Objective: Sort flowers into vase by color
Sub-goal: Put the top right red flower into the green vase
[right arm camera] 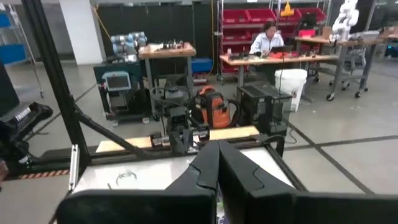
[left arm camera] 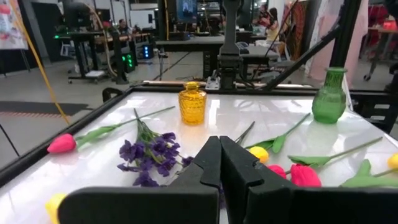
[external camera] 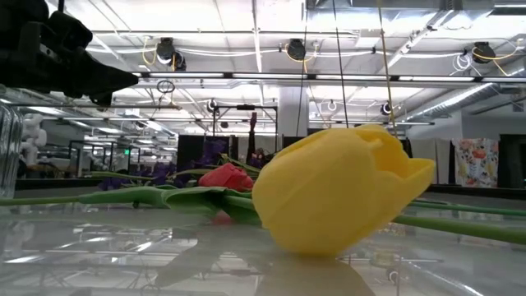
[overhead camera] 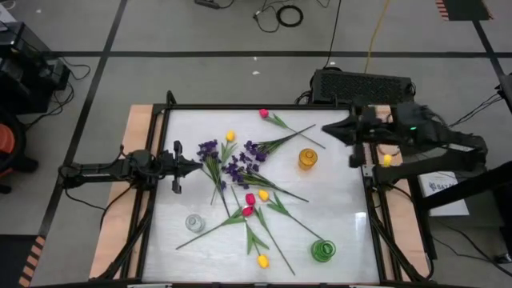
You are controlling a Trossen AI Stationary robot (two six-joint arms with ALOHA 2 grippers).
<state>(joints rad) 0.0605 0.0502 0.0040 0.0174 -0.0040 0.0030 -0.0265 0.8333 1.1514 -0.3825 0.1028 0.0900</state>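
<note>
**Lying loose on the white surface: flowers unsorted, three vases unfilled, both claws shut on nothing**

Item 1. Yellow tulip [external camera: 341, 193], nearest the low camera, filling the centre of that frame, on its side on the surface [overhead camera: 336, 192]; in the high view it sits at the lower centre [overhead camera: 262, 261], near the bottom edge.

Item 2. Green vase [overhead camera: 323, 251], lower right of the high frame, upright, just beside the stem ends of the tulips.

Item 3. Clear vase [overhead camera: 194, 222], lower left of centre, upright, apart from the blooms.

Item 4. Pink-red tulips [overhead camera: 249, 205], two heads close together at the centre, long green stems running toward the lower left and lower right. A second yellow head [overhead camera: 263, 194] lies just beside them.

Item 5. Purple sprigs [overhead camera: 232, 164], a bushy cluster at centre left, stems crossing one another.

Item 6. Amber vase [overhead camera: 308, 159], right of centre, upright; a third yellow tulip [overhead camera: 230, 136] lies just above the purple cluster.

Item 7. Lone pink-red tulip [overhead camera: 264, 114], upper centre near the far edge.

Item 8. Left claw [overhead camera: 192, 165], at the left edge of the surface, fingers pressed together, gripping nothing, tip pointing at the purple sprigs.

Item 9. Right claw [overhead camera: 326, 129], upper right, above the surface edge, fingers likewise closed and empty.

Item 10. Person [right arm camera: 266, 38] seated at a bench, far back in the right wrist view.
</note>
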